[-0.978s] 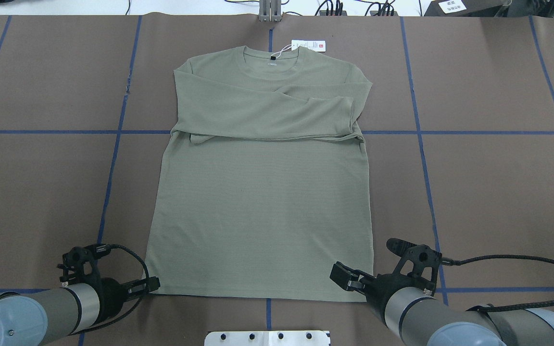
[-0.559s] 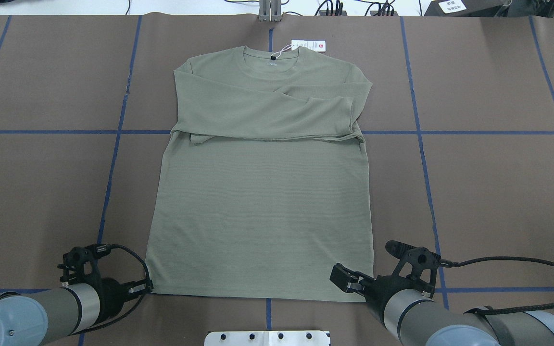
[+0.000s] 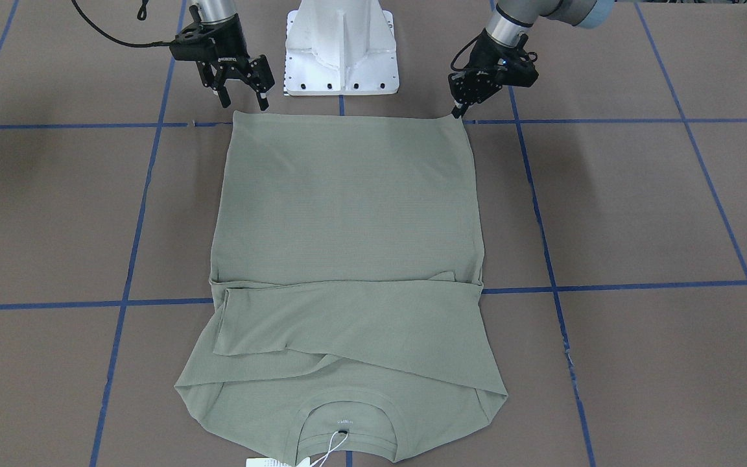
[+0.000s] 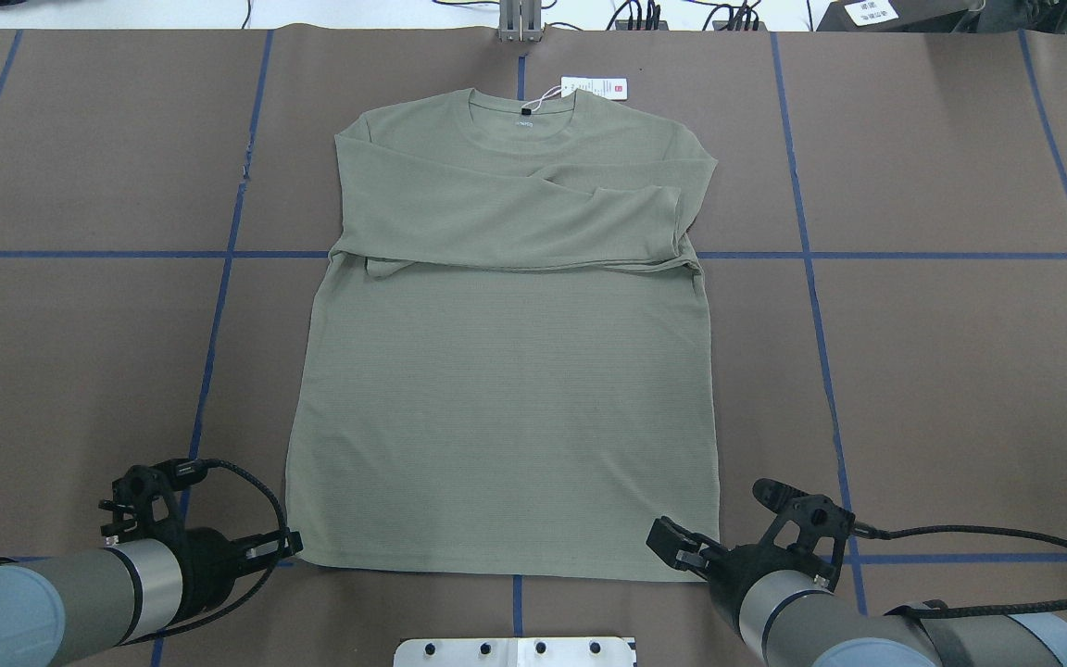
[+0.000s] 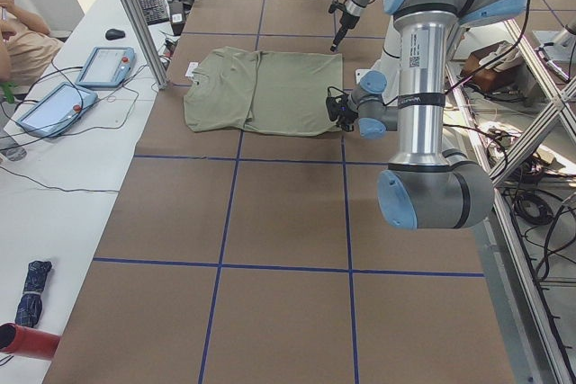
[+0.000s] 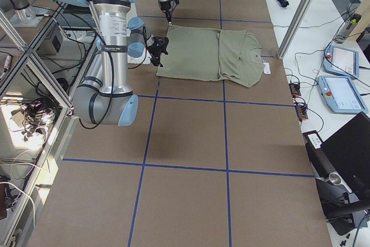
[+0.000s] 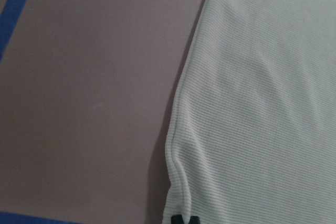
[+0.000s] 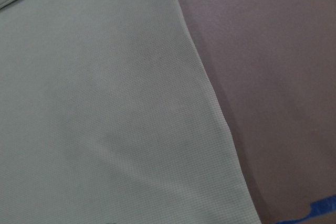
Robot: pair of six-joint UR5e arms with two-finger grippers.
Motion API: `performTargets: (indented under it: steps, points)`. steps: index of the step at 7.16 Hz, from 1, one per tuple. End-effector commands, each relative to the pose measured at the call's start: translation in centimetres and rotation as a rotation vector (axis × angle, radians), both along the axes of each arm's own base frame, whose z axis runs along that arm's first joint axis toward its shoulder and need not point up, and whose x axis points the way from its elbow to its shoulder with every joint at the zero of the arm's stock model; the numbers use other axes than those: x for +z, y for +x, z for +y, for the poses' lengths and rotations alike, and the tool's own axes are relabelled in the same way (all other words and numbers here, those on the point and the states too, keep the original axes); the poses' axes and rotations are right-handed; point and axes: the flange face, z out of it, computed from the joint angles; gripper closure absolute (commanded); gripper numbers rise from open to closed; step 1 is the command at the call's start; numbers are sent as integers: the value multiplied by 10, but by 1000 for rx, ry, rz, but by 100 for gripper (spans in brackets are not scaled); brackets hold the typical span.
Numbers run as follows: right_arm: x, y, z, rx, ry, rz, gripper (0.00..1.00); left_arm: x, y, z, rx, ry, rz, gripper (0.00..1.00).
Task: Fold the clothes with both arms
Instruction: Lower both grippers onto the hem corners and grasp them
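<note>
Sage-green long-sleeved knit shirt (image 4: 506, 408) lies flat on brown tabletop (image 4: 941, 371); left claw (image 3: 457, 113) pinches its near hem corner, right claw (image 3: 244, 104) spread wide beside the other.

Robotics lab: silver-and-grey jointed robot arms (image 5: 421, 78) stand at a brown table (image 4: 960, 371) gridded with blue tape (image 4: 80, 253), flanked by silver aluminium framing (image 5: 135, 20), grey touchscreen control tablets (image 5: 106, 66) and black cables (image 5: 533, 209).
</note>
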Motion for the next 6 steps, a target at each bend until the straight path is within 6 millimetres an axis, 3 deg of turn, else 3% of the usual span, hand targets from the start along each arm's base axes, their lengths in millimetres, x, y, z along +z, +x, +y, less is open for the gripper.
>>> performTargets:
  steps: [1,2,3,4,6]
  points:
    - [22,-2,13,37,1,30,1,-14,-2,0,3,3,28,100]
    - [40,-12,13,55,24,68,2,-14,-2,0,2,2,30,100]
    - [45,-18,14,74,53,78,10,-15,-2,0,3,3,32,100]
    - [44,-21,20,62,53,76,16,-14,-2,0,2,2,32,100]
    - [43,-24,30,44,54,72,19,-13,-3,0,2,2,29,100]
